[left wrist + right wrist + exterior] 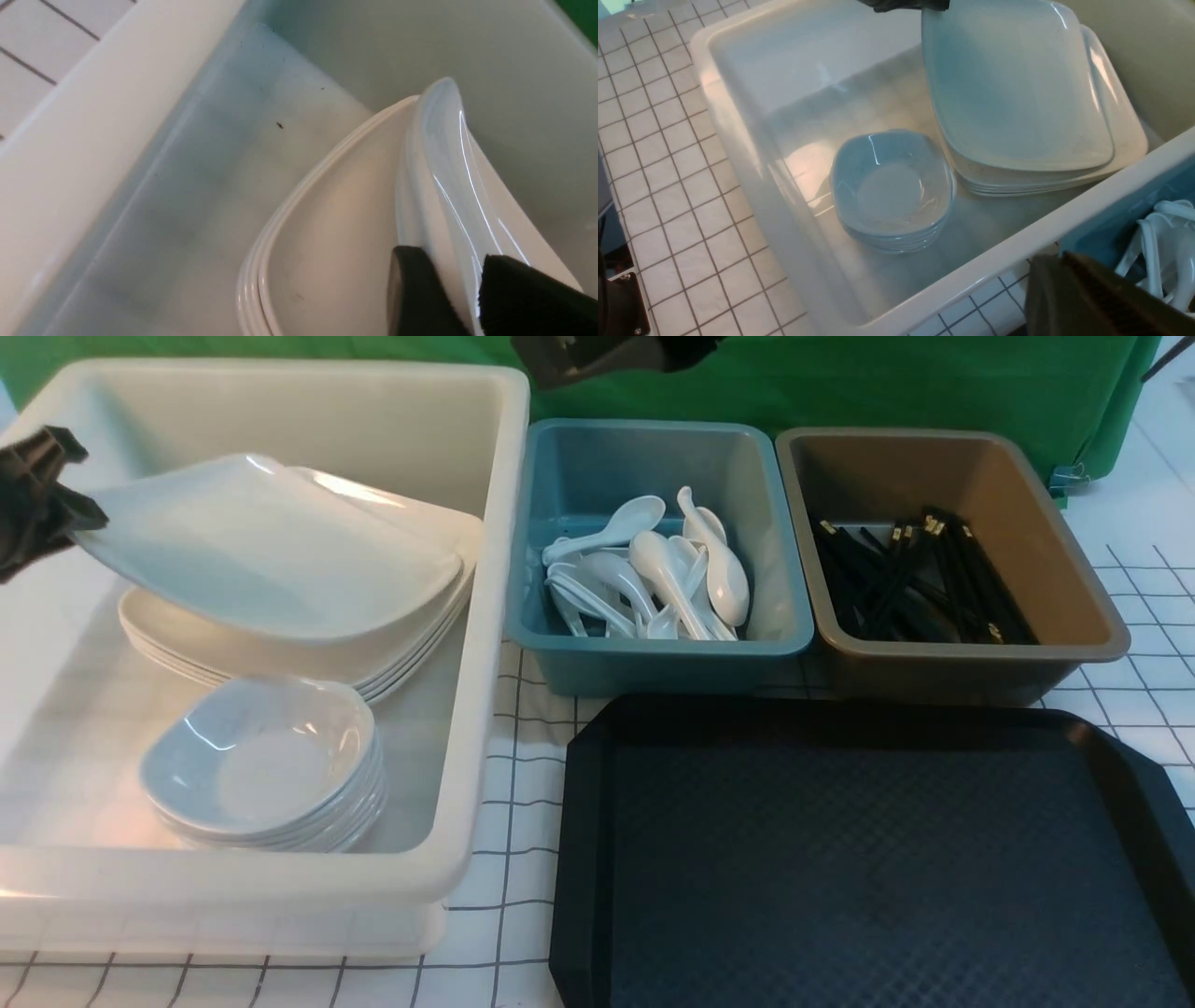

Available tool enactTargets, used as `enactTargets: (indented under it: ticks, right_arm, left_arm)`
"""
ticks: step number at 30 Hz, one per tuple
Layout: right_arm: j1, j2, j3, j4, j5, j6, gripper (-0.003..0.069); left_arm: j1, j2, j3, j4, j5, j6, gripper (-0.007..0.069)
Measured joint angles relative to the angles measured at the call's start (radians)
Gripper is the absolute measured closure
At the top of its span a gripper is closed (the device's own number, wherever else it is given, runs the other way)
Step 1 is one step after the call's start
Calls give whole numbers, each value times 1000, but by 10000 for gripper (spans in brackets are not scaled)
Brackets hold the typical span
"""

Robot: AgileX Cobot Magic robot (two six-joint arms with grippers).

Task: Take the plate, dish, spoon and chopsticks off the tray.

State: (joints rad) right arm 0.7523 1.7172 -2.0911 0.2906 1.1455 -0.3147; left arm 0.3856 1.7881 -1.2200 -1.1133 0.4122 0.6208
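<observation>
Jaws of the black left gripper stand apart at the raised edge of a glossy white rounded-square plate, which lies tilted over stacked white plates in the white plastic bin; the dark right gripper is closed, fingertips together.

Front view: white bin at nine o'clock, teal bin at one, brown bin at two, green backing toward twelve, grid-patterned cloth underneath
</observation>
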Motion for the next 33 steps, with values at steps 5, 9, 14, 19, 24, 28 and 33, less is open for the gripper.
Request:
enactTargets:
  ticks: [5, 9, 14, 19, 24, 28, 33]
  right_arm:
    - [0, 0, 0, 0, 0, 6, 640]
    - [0, 0, 0, 0, -7, 28, 640]
    - [0, 0, -1, -1, -11, 69, 640]
    - [0, 0, -4, -32, 5, 84, 640]
    - [0, -7, -70, -258, 64, 173, 640]
    - [-10, -50, -81, -417, 68, 236, 640]
    - [-113, -217, -56, -485, 67, 286, 638]
  left_arm:
    - [-1, 27, 0, 74, 50, -7, 160]
    - [-1, 36, 0, 128, 93, -35, 86]
    - [-1, 18, 0, 163, 128, -50, 99]
    - [-1, -46, -3, 249, 135, -75, 192]
    - [-5, -156, -48, 257, 269, -33, 427]
    - [-53, -267, -67, 236, 368, 51, 589]
    - [-362, -508, -70, 400, 389, 64, 635]
